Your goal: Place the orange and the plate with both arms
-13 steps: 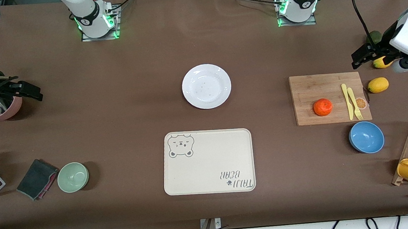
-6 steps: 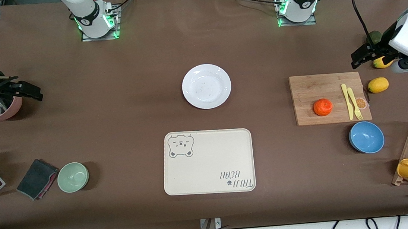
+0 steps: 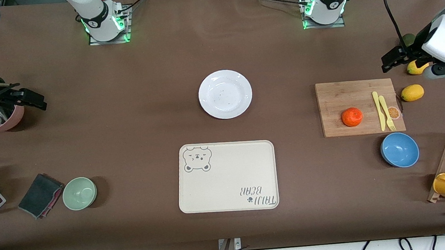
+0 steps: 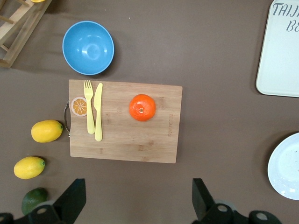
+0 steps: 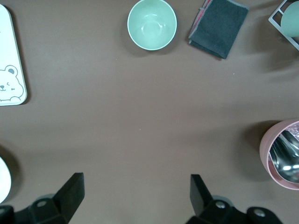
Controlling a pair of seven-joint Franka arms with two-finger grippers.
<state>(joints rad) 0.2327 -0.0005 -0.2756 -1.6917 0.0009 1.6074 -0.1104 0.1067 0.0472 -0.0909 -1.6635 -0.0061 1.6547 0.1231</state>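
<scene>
Your left hand (image 3: 394,59), fingers spread and empty, hovers near the lemons; right hand (image 3: 30,100) waits released. Orange (image 3: 352,117) untouched on the cutting board (image 3: 338,97), plate (image 3: 225,94) mid-counter: approach just starting.

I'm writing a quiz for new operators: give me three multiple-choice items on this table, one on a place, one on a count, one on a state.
1. Where does the orange lie?
A. on the wooden cutting board
B. on the plate
C. in the blue bowl

2. How many yellow lemons lie near the board?
A. one
B. two
C. four

3. How do the left gripper jaws stand?
A. shut on the orange
B. shut on a fork
C. open and empty

Key: 1 A, the orange rests on the board beside the yellow cutlery. 2 B, the left wrist view shows two lemons. 3 C, both fingers stand wide apart with nothing between them.
</scene>
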